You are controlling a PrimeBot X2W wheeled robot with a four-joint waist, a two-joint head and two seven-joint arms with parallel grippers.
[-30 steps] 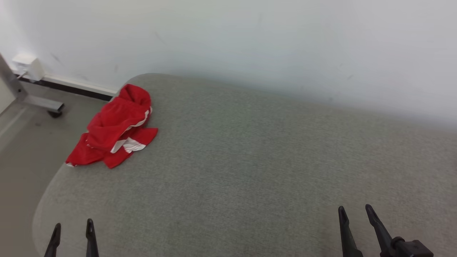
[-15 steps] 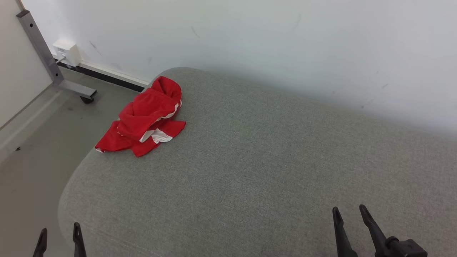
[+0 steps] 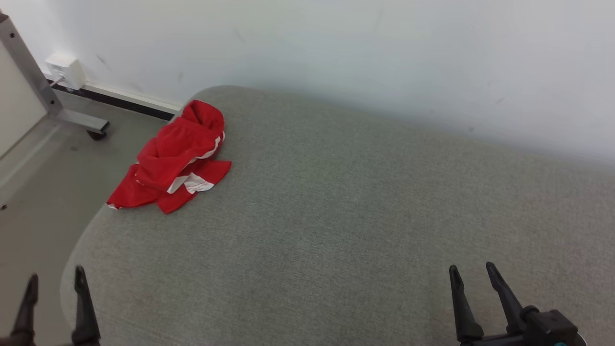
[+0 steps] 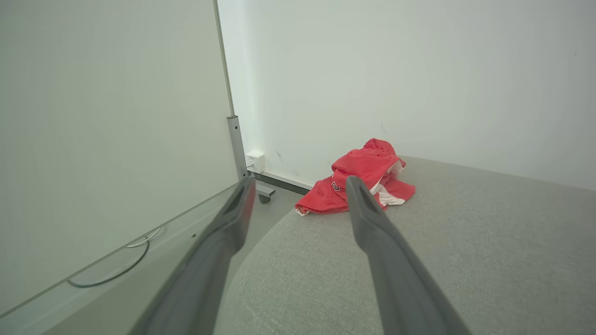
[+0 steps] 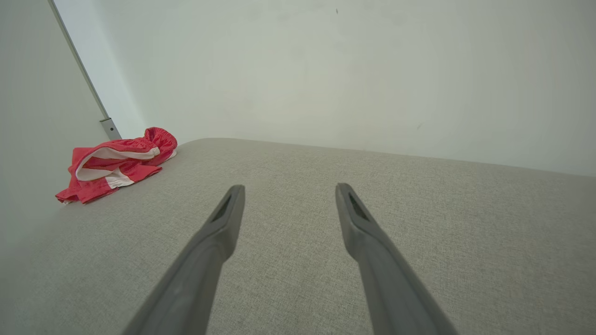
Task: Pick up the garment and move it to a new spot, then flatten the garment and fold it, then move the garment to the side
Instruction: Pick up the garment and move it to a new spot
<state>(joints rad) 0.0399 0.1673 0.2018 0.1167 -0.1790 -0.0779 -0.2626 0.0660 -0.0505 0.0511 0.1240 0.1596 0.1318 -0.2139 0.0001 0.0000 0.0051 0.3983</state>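
Note:
A crumpled red garment [image 3: 173, 156] with white stripes lies at the far left corner of the grey padded surface [image 3: 336, 216], partly over its edge. My left gripper [image 3: 55, 283] stands open at the near left edge, well short of the garment [image 4: 361, 179], nothing between its fingers. Over the near right of the surface my right gripper [image 3: 472, 272] is open and empty too. The garment [image 5: 116, 163] sits far off to the left in the right wrist view, beyond my right gripper [image 5: 288, 188].
A white wall [image 3: 336, 57] runs behind the surface. Left of it is bare floor [image 3: 38, 192], a metal stand leg on a caster [image 3: 77, 122] and a white wall box [image 3: 65, 69]. A pale panel [image 4: 107, 116] stands at the far left.
The whole head picture has swung right and then partly back left, so the camera has moved. The garment lies unchanged. Both grippers stay open.

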